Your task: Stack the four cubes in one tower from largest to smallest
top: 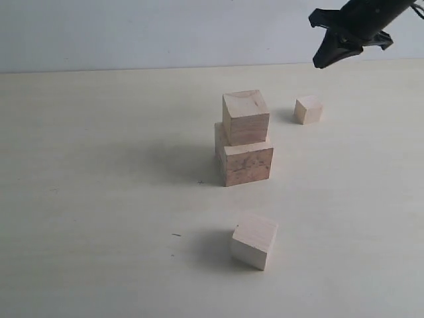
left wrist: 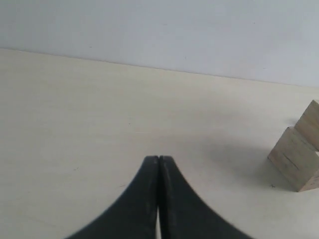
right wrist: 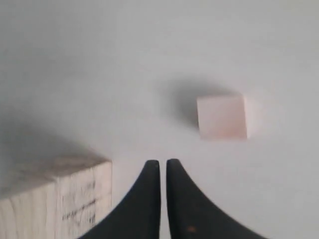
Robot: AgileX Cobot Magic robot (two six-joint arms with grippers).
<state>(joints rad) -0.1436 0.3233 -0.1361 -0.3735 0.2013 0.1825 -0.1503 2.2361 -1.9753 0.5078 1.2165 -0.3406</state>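
Note:
The tower [top: 244, 139] is two cubes high: the largest cube [top: 244, 162], mottled brown, carries the second-largest cube [top: 246, 116]. A paler third cube [top: 254, 240] lies alone near the front. The smallest cube [top: 309, 109] sits to the right of the tower. My right gripper [top: 326, 61] hangs high at the back right, shut and holding nothing. Its wrist view shows the smallest cube [right wrist: 222, 117] beyond the fingertips and a corner of the tower [right wrist: 55, 199] to one side. My left gripper [left wrist: 159, 158] is shut and empty, out of the exterior view, with the tower [left wrist: 299, 154] at its frame's edge.
The cubes stand on a pale tabletop [top: 99, 199] that ends at a white wall [top: 132, 30] behind. Only the cubes and the right arm show on or over it.

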